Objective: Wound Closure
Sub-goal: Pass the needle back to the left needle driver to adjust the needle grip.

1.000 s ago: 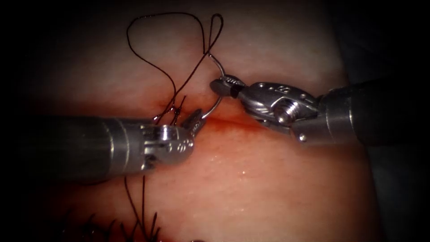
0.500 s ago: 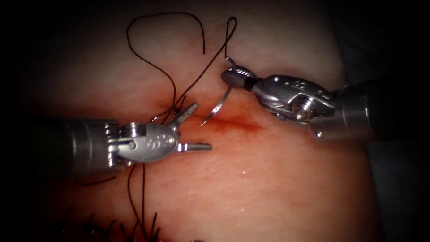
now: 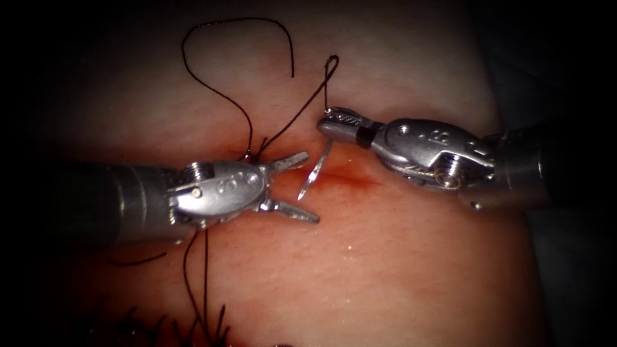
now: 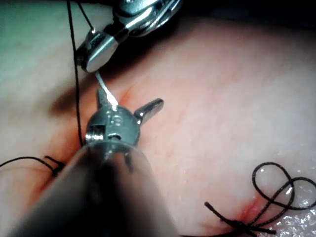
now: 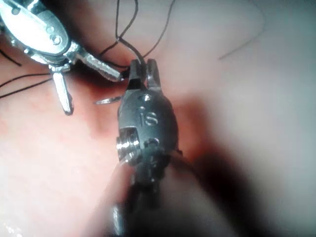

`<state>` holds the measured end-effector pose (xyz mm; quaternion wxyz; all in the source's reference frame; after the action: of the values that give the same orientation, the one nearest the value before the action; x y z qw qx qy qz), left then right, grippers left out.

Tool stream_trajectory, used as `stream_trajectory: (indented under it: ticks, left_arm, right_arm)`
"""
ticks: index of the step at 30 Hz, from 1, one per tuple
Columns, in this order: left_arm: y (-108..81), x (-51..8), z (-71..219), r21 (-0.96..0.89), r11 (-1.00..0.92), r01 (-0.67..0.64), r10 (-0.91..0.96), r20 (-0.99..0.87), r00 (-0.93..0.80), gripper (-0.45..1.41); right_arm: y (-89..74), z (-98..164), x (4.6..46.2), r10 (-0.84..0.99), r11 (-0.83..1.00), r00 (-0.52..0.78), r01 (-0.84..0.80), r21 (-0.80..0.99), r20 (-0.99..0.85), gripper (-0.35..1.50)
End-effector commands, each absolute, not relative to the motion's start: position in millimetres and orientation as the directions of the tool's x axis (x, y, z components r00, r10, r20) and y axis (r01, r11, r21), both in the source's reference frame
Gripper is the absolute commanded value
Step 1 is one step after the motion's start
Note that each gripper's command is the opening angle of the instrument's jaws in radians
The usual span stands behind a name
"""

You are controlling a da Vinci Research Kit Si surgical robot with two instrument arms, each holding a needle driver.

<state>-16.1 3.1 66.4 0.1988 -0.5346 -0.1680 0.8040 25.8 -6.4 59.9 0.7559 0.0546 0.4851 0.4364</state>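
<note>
My right tool (image 3: 334, 119) comes in from the right, jaws shut on the curved needle (image 3: 315, 170) close to its thread end. The needle hangs free above the tissue (image 3: 398, 270), its tip over the left end of the red cut (image 3: 350, 178). The left tool (image 3: 312, 187) stands open and holds nothing, with the needle tip between its jaws. Dark thread (image 3: 292, 119) runs from the needle's end in a small loop, then down-left to a stitch (image 3: 252, 154). In the left wrist view the open left tool (image 4: 129, 98) sits under the needle (image 4: 105, 90). In the right wrist view the right tool (image 5: 143, 69) grips the needle (image 5: 108, 100).
A long slack loop of thread (image 3: 193, 71) lies on the far tissue. More thread (image 3: 205, 276) trails toward the near edge, where several cut ends stick up. A tied stitch (image 4: 269, 195) shows in the left wrist view. Red fluid stains the cut.
The left tool let go of the needle near its tip and opened. The right tool kept the thread end, swung the needle free, and the open left jaws moved right around its tip.
</note>
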Motion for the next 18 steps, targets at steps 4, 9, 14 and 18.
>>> stream_trajectory:
  ticks: [4,9,14,18]
  left_arm:
    - [4.2,-16.4,68.2,-0.491,-0.854,-0.171,0.518,-0.777,-0.357,0.73]
    - [4.7,-16.0,69.6,-0.512,-0.837,-0.194,0.546,-0.758,-0.356,0.74]
    - [4.6,-16.6,69.9,-0.578,-0.792,-0.195,0.607,-0.716,-0.345,0.71]
    - [4.9,-16.9,69.9,-0.686,-0.701,-0.197,0.709,-0.638,-0.302,0.58]
  right_arm:
    - [-6.6,60.1,26.3,0.677,0.648,0.148,-0.583,0.489,-0.721,-0.35]
    - [-6.8,59.5,26.1,0.619,0.700,0.165,-0.559,0.445,-0.768,-0.35]
    - [-6.9,59.2,26.2,0.576,0.726,0.156,-0.549,0.414,-0.803,-0.35]
    - [-6.9,59.1,26.3,0.558,0.735,0.142,-0.543,0.407,-0.818,-0.35]
